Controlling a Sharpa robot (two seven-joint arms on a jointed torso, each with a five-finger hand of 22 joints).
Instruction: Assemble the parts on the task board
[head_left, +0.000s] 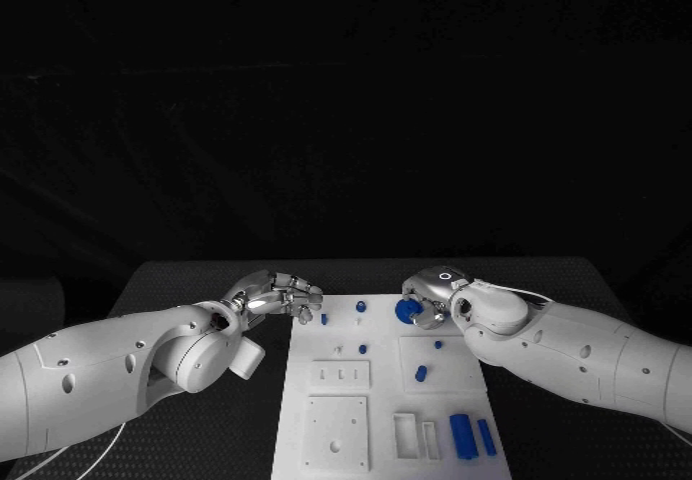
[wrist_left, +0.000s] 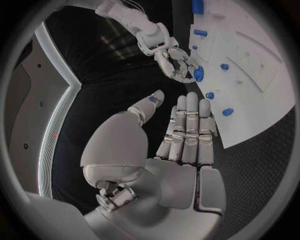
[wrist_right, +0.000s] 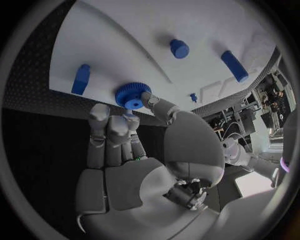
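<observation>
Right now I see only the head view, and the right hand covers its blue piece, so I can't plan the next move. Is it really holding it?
Observer: Yes. The right wrist view shows the right hand pinching a blue toothed wheel between thumb and fingertips.
Operator: Is it seated yet?
Observer: I cannot tell. There the wheel shows at the task board rim, where it meets the black table.
Operator: And the left hand?
Observer: The left wrist view shows the left hand holding nothing, fingers straight and side by side, thumb apart.
</observation>
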